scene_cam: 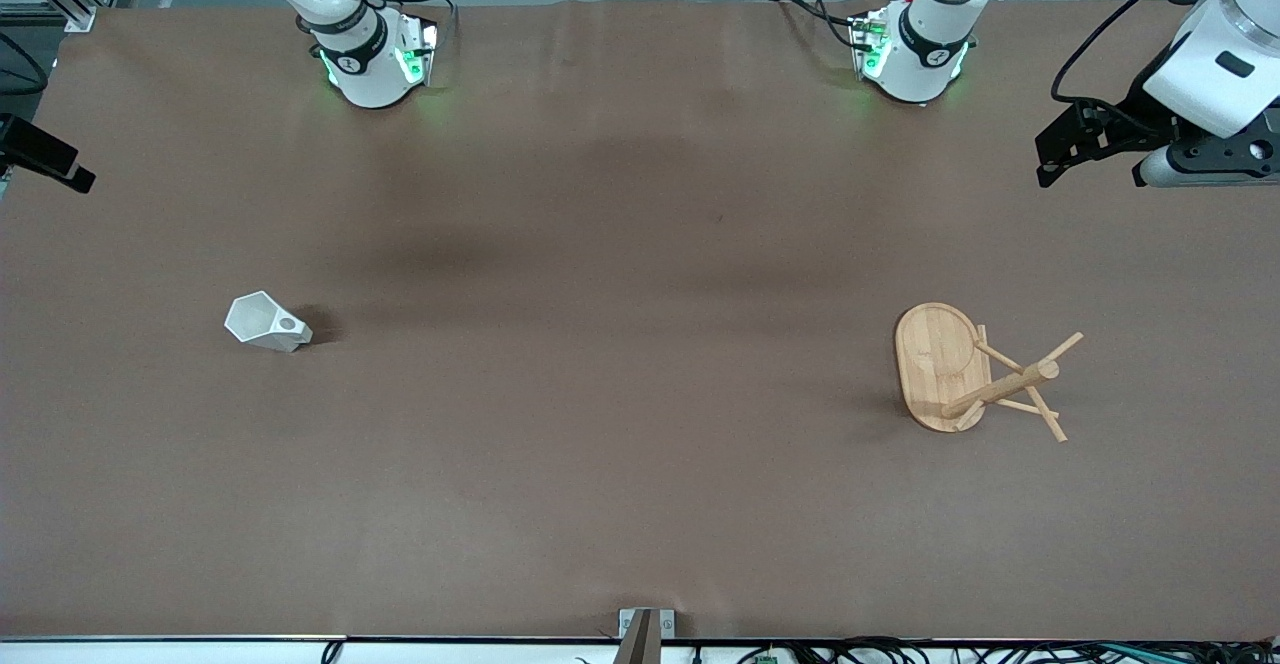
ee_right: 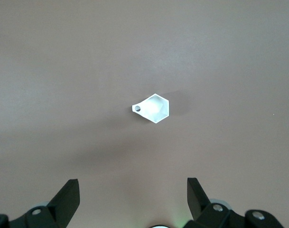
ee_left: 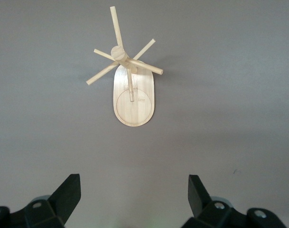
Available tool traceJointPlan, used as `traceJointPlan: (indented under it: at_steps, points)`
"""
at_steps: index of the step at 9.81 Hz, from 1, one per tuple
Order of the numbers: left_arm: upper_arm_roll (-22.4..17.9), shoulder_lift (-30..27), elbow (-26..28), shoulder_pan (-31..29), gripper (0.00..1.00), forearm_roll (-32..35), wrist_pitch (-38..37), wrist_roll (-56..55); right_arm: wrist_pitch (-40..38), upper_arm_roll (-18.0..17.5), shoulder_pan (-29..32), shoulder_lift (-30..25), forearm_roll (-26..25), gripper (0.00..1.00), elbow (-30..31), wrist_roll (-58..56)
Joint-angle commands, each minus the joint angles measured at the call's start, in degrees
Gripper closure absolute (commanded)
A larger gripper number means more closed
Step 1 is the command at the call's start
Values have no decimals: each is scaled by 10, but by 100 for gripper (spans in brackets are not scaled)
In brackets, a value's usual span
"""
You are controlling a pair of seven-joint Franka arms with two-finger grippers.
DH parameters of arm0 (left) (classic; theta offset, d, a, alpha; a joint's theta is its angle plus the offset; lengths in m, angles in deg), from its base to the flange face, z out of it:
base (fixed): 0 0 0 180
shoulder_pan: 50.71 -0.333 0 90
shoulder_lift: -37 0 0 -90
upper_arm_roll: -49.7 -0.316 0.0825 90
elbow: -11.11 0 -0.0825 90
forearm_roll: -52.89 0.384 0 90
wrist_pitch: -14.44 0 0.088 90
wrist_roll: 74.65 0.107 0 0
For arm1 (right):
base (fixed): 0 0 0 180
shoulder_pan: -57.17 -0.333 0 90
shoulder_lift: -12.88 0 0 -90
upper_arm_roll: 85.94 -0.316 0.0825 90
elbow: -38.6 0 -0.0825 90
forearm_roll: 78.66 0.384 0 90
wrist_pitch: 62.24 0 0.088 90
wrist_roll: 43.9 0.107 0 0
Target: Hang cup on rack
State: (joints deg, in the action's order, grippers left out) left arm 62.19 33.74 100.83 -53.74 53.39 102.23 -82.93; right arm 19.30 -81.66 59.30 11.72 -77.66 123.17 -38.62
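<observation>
cup: we've got the cup (scene_cam: pixel 266 323) sitting on the counter (scene_cam: pixel 620 424) way off from the rack (scene_cam: pixel 975 372), toward the right arm's end, at about the same nearness to the front camera as the rack. Handle with the round hole points back toward the rack.

rack: upright on its oval base at the left arm's end of the counter, pegs fanning out from the post. None of them carries anything yet.

left end effector: the left end effector (ee_left: pixel 135 194) hangs high above the counter with the rack in its wrist view, jaws spread wide, nothing in them. In the front view it sits up by the edge, past the rack.

right end effector: the right end effector (ee_right: pixel 133 197) is also wide and empty, hovering over the counter and looking down at the cup. We just barely see it at the edge of the front view.

handling guess: looks like a small, stiff, light cup, probably smooth plastic, so a bit slippery. The flat facets should help.

where to grab: we'd pinch across two opposite faces of the body or over the rim wall, keeping the handle hole free for a peg.

stage: nothing picked up yet.
</observation>
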Motion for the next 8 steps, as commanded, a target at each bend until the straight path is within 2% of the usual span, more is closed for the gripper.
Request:
traceJointPlan:
  at_steps: [1, 4, 6, 8]
  points:
    - [1, 4, 11, 1, 0, 8, -6, 7, -11, -6, 11, -11, -4, 0, 12, -4]
    - [1, 17, -6, 0, 0, 10, -5, 7, -12, -6, 14, -10, -5, 0, 11, -5]
    - [3, 26, -23, 7, 0, 42, -5, 9, -14, -7, 13, -10, -8, 0, 11, -4]
    - [4, 29, -24, 2, 0, 35, -5, 11, -21, -6, 15, -9, -8, 0, 33, -4]
